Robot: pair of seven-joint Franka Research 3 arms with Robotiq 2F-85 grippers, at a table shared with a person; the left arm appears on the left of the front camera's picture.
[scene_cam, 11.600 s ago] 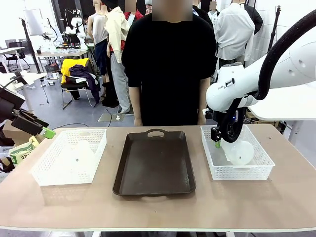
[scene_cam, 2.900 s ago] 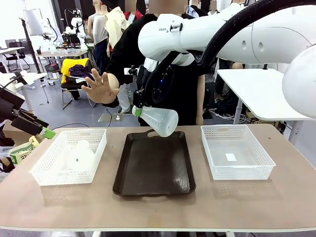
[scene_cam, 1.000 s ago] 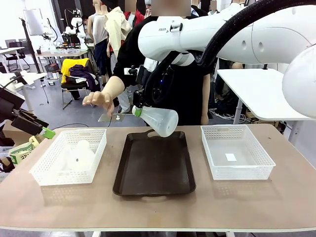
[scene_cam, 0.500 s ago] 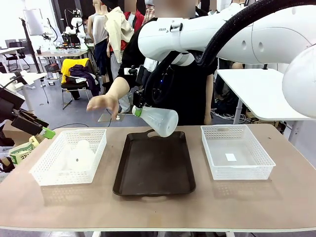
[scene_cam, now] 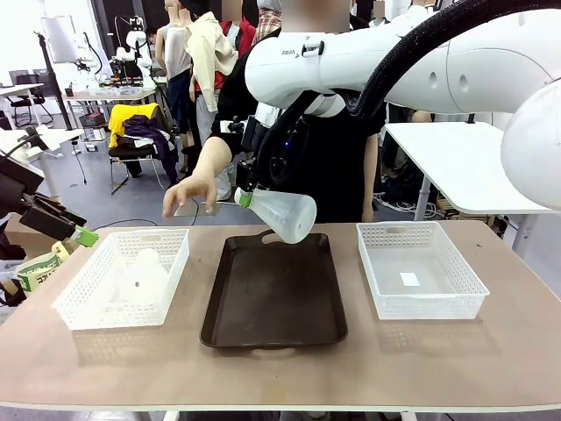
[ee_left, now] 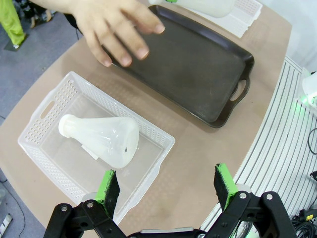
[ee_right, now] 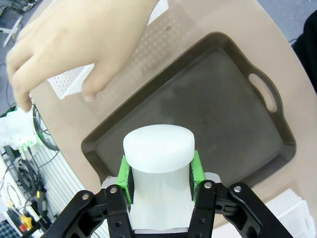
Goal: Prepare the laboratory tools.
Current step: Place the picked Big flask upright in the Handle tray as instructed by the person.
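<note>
Right fingers around neck of flask

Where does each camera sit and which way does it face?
Front view: fixed on the robot's side, facing the person across the table; right arm holds a flask over the tray.
Left wrist view: looks down past the open left gripper at a second flask lying in a basket.
Right wrist view: looks down along the right gripper, shut on the flask's neck.
All three share the tray and the person's hand.

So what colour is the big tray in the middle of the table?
Dark brown. The tray shows best in the front view.
</note>
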